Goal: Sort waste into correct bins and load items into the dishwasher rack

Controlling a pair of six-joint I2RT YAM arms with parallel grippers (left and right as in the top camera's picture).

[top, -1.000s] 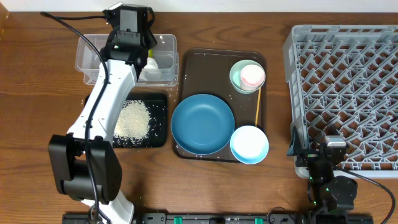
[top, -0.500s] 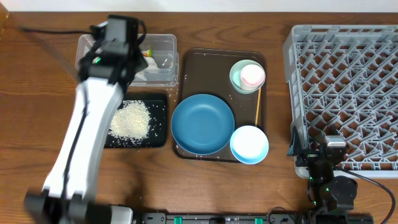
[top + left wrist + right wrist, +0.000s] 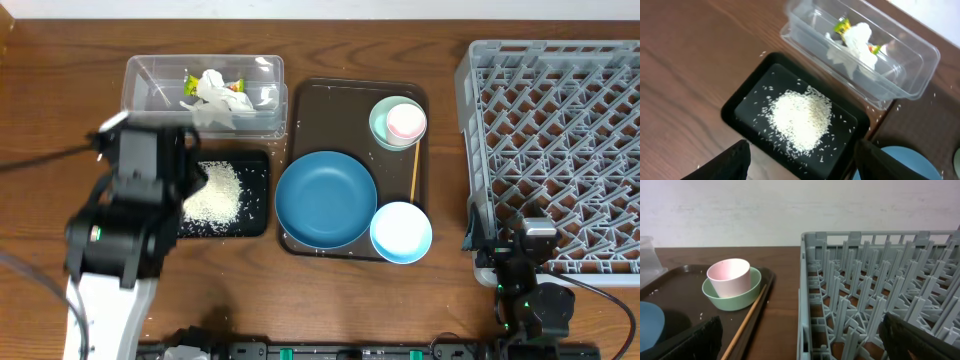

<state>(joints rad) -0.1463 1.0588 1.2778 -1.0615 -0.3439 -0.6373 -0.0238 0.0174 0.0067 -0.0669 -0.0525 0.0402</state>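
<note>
Left gripper: jaws wide apart, empty, above rice on black tray.
Right gripper: spread wide, empty, beside rack.
Tissue, wrapper: inside clear tub.
Pink cup: inside mint-green bowl.

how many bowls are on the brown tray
2: a mint-green bowl at the brown tray's far right corner, holding the pink cup, and a light-blue bowl at its near right corner beside the blue plate. None looks hidden.

ovhd: top-down, all | L wrist: angled down, black tray + tub, shared w/ ovhd | R wrist: low, level, rack
</note>
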